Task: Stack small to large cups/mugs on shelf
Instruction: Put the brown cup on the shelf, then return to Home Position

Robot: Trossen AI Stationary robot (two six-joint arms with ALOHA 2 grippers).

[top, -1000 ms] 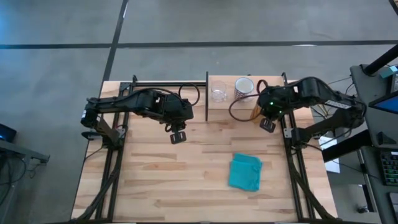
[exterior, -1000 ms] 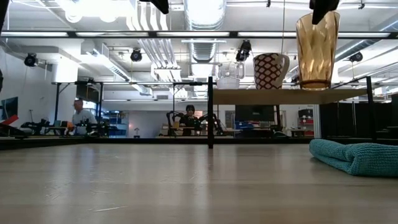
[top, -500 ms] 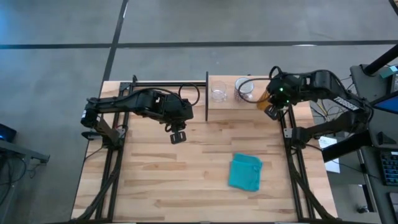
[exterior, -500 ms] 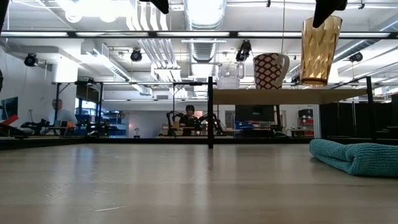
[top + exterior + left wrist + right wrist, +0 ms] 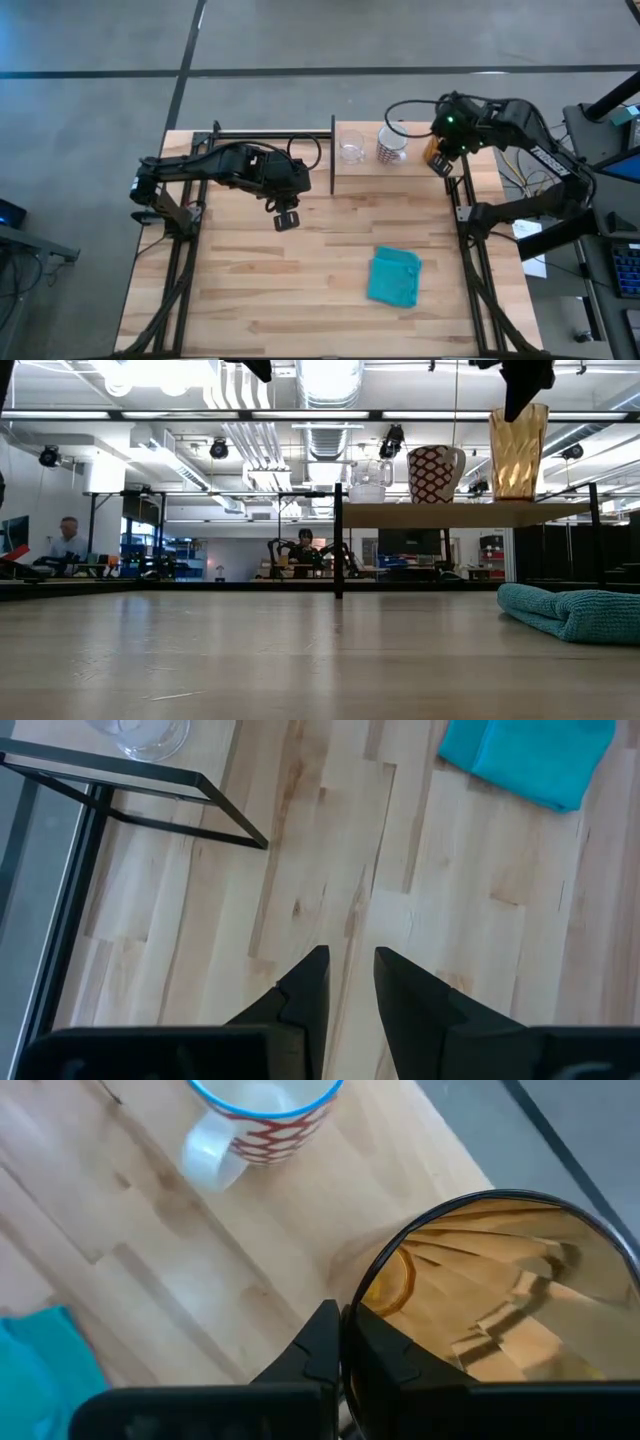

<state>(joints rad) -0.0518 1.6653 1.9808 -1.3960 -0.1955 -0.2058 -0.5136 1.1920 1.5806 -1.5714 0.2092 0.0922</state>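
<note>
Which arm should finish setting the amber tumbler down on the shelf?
Right. Its pincer already pinches the amber tumbler's rim above the shelf, beside the mug. The left pincer hangs over the table, away from the shelf.

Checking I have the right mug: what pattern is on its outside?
The mug has a dark red and white lattice pattern, clearest in the low view.

Right claw (image 5: 340,1342) clamped, left claw (image 5: 349,982) ajar.
</note>
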